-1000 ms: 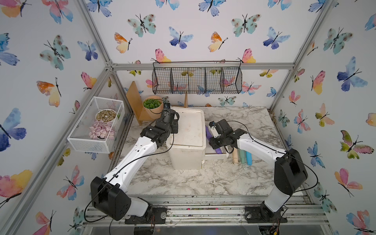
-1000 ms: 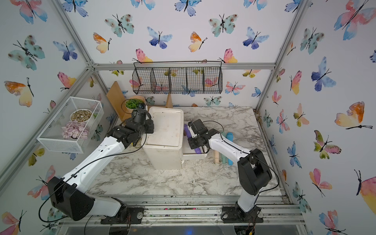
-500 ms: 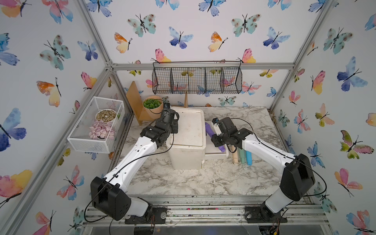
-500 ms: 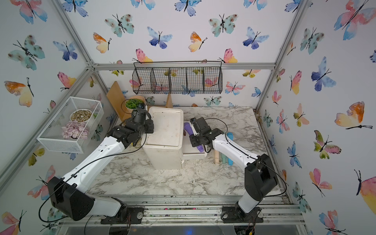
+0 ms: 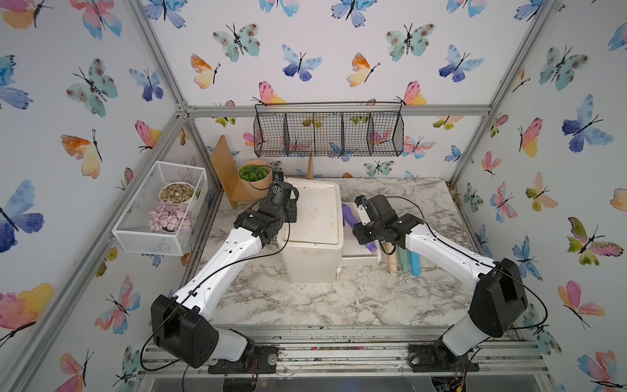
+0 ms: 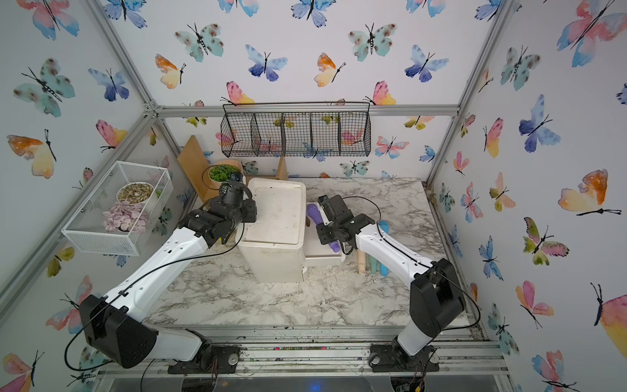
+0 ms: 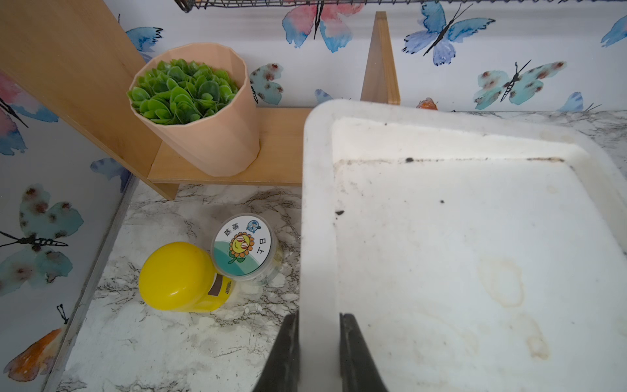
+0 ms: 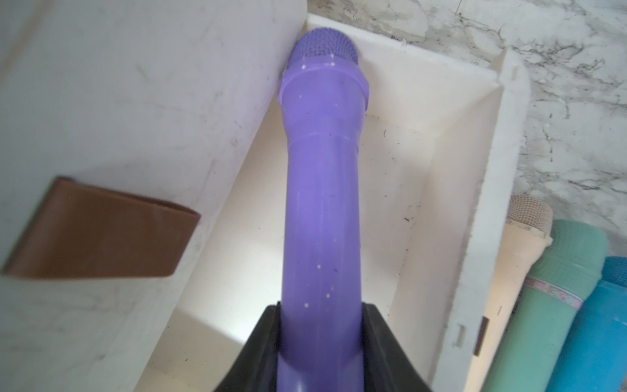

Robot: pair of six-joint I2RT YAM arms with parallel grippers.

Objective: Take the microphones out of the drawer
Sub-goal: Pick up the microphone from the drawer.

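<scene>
1. Bracing the white plastic drawer cabinet (image 5: 312, 230), my left gripper (image 7: 319, 325) is pinched tight on its raised top rim, which I judge keeps the cabinet from sliding.
2. The white pull-out drawer (image 8: 475, 176) stands open on the cabinet's right side. Three more microphones (image 5: 403, 261), beige, green and blue, lie on the marble tabletop (image 5: 339, 298) just beside it.
3. The purple plastic toy microphone (image 8: 322, 190) hangs over the open drawer, raised off its floor. Its mesh head points to the far corner, close against the cabinet's side wall; I cannot tell whether it touches. I judge it light, stiff and hollow, with a smooth round barrel that could twist or slip between flat pads. The straight handle below the flared head is the place to hold it.
4. My right gripper (image 8: 320, 315) is closed narrowly around that handle, towards the tail, one pad on each side.
5. Against a second ago, the right arm has lifted a little and the microphone has come up from lying low in the drawer. The left arm has not moved.
</scene>
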